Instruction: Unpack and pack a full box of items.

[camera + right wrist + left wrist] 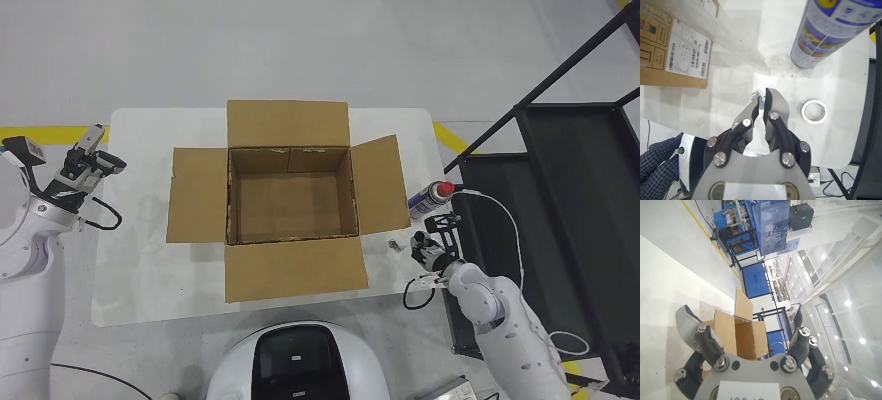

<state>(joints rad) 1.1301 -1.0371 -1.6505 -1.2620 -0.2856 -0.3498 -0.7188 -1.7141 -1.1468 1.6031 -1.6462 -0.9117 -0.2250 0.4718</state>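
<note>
Two glossy white arms on show, the left arm (pixel 35 235) and the right arm (pixel 500 320), either side of a rounded white body (pixel 232 372) with a black top panel. A black cable (pixel 119 214) loops off the left wrist. The left pincer (pixel 742 313) and the right pincer (pixel 762 96) match: grey plate, black links, silver screws, grey fingers (pixel 779 106), ribbed black pads (pixel 767 104) and a white label.

Bright overhead light — soft shadows on the table (pixel 140 270), ceiling lamps (pixel 847 303) glaring.
</note>
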